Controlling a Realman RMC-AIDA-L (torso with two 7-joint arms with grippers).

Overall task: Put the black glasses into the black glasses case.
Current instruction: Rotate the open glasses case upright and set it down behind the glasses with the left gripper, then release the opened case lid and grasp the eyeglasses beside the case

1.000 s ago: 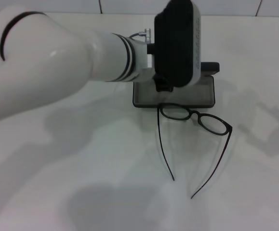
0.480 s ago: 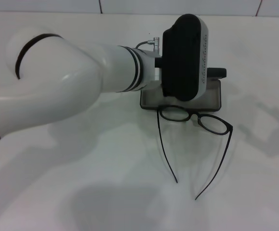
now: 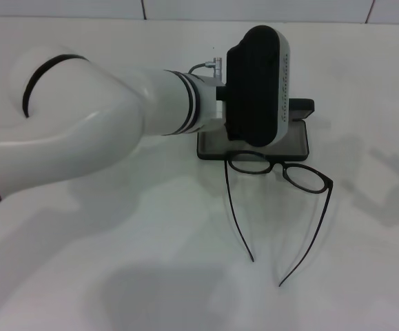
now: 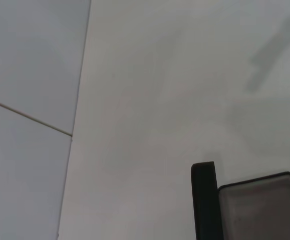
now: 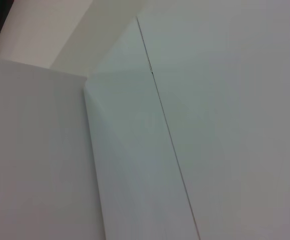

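The left gripper (image 3: 235, 129), jaws hidden, has shifted slightly left above the open black hard-shell glasses case (image 3: 292, 143); thin black-framed glasses (image 3: 279, 169) remain ungrasped just before the case

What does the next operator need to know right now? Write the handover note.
Left gripper: reaches over the open glasses case at the far side of the table; whether its jaws are open cannot be seen.
Right gripper: out of view.
Glasses: on the table just in front of the case, temple arms unfolded, pointing toward the robot; not held.
Case: lid open, grey lining visible, nothing seen inside.
Done: case is open.
Left: pick up the glasses, place them in the case.
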